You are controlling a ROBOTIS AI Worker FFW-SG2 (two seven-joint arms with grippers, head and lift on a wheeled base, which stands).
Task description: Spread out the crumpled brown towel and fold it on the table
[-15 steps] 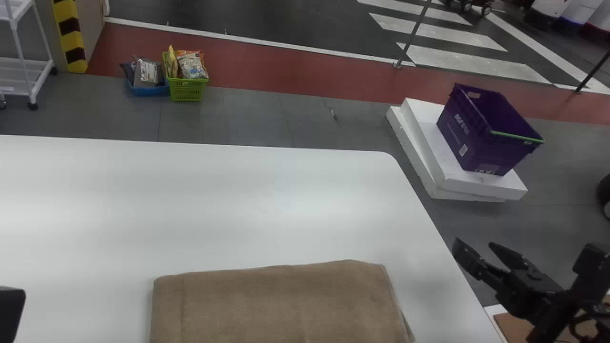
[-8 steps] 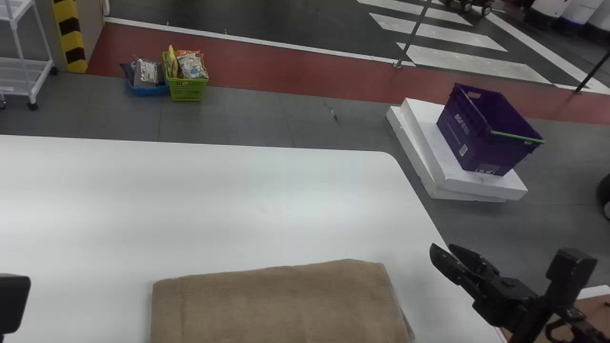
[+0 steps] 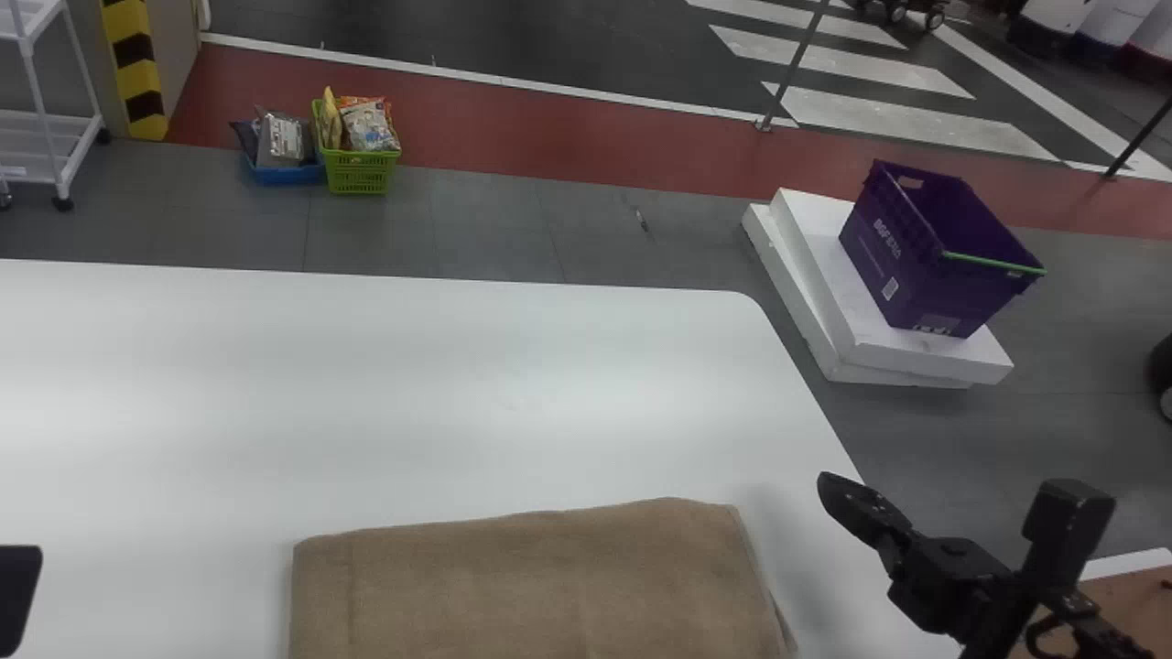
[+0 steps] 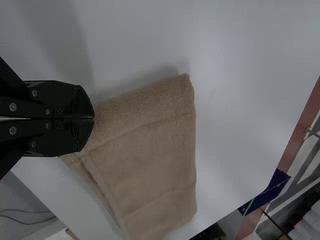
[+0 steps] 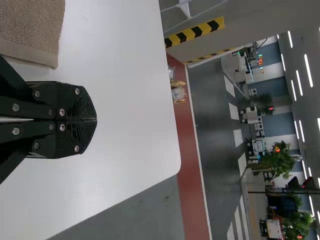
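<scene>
The brown towel (image 3: 540, 590) lies folded in a flat, layered rectangle on the white table at the head view's bottom edge. A black part of my left gripper (image 3: 16, 595) shows at that view's left edge. To the towel's right, my right gripper (image 3: 831, 490) hangs over the table's right edge, apart from the cloth. In the left wrist view, the left gripper (image 4: 93, 118) has its fingers together, overlapping one end of the towel (image 4: 155, 150), with no cloth visible between them. The right gripper (image 5: 96, 120) is likewise shut, near a corner of the towel (image 5: 30, 30).
The white table (image 3: 412, 394) extends beyond the towel. On the floor past its right edge, a purple crate (image 3: 925, 256) stands on white slabs (image 3: 824, 302). A green basket (image 3: 359, 172) and a blue one (image 3: 284, 174) stand beyond the far edge.
My right gripper has moved left to the table's edge, and its fingers have come together. The left gripper's visible part rose slightly, then shifted back down and left. The towel has kept its place.
</scene>
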